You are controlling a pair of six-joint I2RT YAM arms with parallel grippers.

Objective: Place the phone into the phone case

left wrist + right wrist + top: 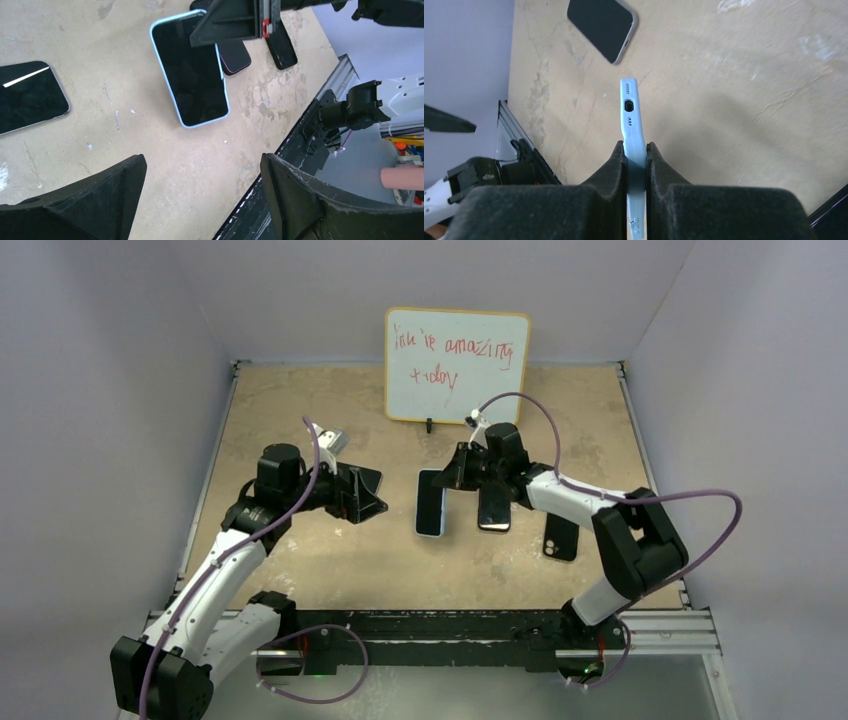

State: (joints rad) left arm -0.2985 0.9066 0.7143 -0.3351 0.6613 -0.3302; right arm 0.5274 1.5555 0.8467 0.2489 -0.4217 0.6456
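From above, the right gripper (452, 475) is pinching the far end of the phone case (432, 505), the phone (493, 510) is sitting inside it, and the left gripper (368, 495) is hanging wide open, holding nothing. The left wrist camera is showing the phone case's face looking black. The right wrist camera is showing both fingers (614, 170) squeezing the phone case between them.

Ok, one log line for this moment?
left gripper: open, empty | right gripper: shut on phone case | phone: inside case, off the table
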